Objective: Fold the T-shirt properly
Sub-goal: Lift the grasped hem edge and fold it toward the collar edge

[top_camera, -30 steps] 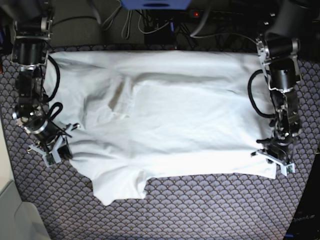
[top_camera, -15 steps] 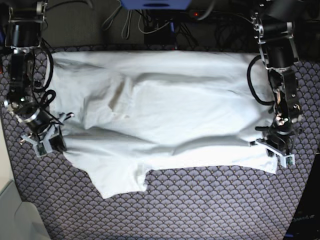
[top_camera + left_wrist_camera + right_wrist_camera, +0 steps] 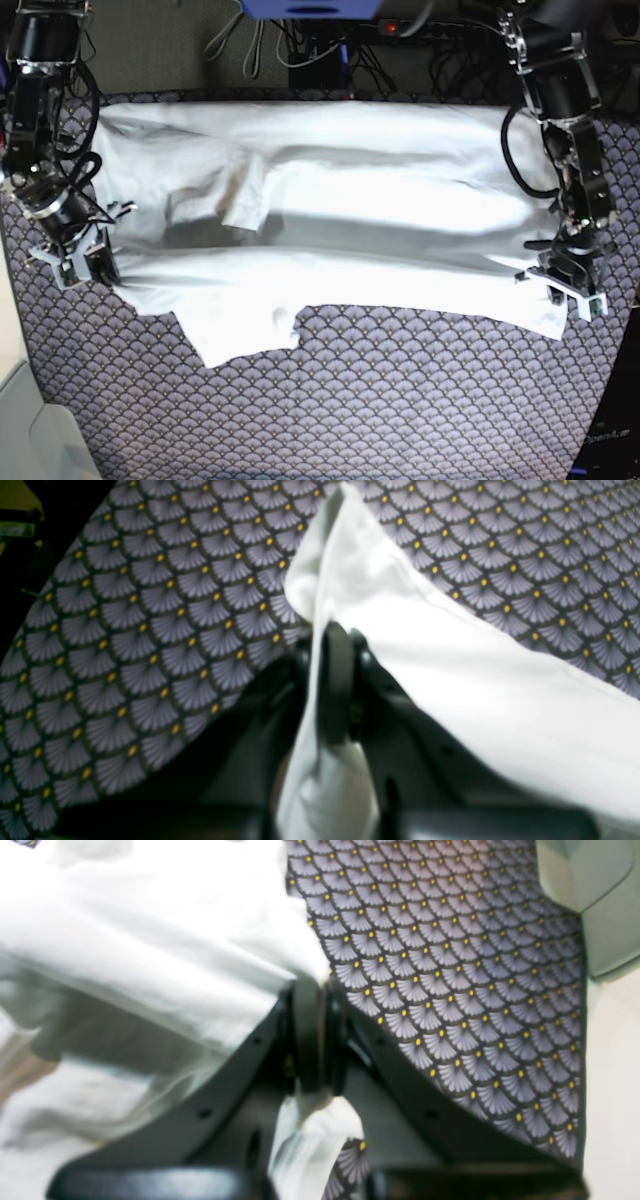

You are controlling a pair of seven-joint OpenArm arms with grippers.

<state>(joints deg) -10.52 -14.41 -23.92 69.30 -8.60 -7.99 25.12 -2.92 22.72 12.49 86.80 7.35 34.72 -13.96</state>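
Both grippers have drawn away from the front edge of the table over the last second, carrying the shirt's near edge with them, so that a raised fold now runs across the middle of the cloth. The T-shirt [image 3: 340, 200] lies spread over the table [image 3: 400, 410], which is covered in a purple scale-patterned cloth; its far edge lies along the back edge, and one sleeve hangs toward the front edge, left of centre in the base view.

The left gripper [image 3: 572, 290], at the base view's right, is pressed together on the shirt's near corner; its wrist camera shows white fabric [image 3: 450, 670] pinched between the dark fingers [image 3: 332, 690], with a peak of cloth standing up past the tips. The right gripper [image 3: 75, 262], at the base view's left, is likewise pinching the T-shirt's edge; in its wrist view the cloth [image 3: 150, 940] drapes off to one side of the closed fingers [image 3: 310, 1040], and a bit of it bunches beneath them.
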